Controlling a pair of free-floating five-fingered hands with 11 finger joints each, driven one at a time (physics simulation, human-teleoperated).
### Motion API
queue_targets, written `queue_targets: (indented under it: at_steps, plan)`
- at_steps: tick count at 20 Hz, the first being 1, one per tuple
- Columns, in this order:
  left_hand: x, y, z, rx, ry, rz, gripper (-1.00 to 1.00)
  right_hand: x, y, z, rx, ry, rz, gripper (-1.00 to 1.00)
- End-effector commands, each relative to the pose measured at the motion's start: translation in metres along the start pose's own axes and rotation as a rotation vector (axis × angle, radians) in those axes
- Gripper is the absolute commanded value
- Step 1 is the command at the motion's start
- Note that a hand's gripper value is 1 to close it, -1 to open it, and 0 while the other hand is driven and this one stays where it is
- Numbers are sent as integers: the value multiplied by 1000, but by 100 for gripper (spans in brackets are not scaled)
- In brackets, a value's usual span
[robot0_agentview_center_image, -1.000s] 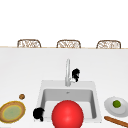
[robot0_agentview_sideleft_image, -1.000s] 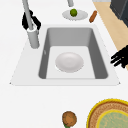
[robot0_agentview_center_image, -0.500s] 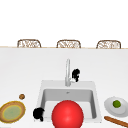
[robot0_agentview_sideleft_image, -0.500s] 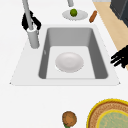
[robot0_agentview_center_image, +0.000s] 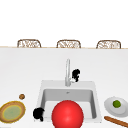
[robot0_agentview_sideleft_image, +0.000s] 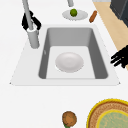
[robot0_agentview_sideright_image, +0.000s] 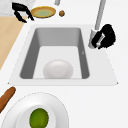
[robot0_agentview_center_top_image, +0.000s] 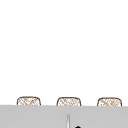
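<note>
Bowl (robot0_agentview_sideleft_image: 69, 62) in the sink (robot0_agentview_sideleft_image: 100, 53) — faucet (robot0_agentview_center_image: 67, 72) behind; plate (robot0_agentview_center_image: 110, 105) right, dish (robot0_agentview_center_image: 12, 112) left.

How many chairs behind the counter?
3, in a row along the counter's far edge: left chair, middle chair, right chair. Only their backs show.

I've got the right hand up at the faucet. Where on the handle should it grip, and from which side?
Probably the small lever sticking out at the faucet base. Come from the faucet's right, where the right hand already is, and close around its free end: the lever points toward that hand, with the spout clear above it. The left hand is at the sink's front left corner.
</note>
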Motion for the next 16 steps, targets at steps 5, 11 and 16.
queue_targets:
  at_steps: [5, 11, 16]
  plan:
    - [0, 0, 0, 0, 0, 0, 0, -10, 22, -12, 14, 29, -79, 100]
    - [0, 0, 0, 0, 0, 0, 0, -12, 21, -13, 15, 4, -97, 100]
    - [0, 0, 0, 0, 0, 0, 0, -5, 1, -5, 12, -40, 24, -100]
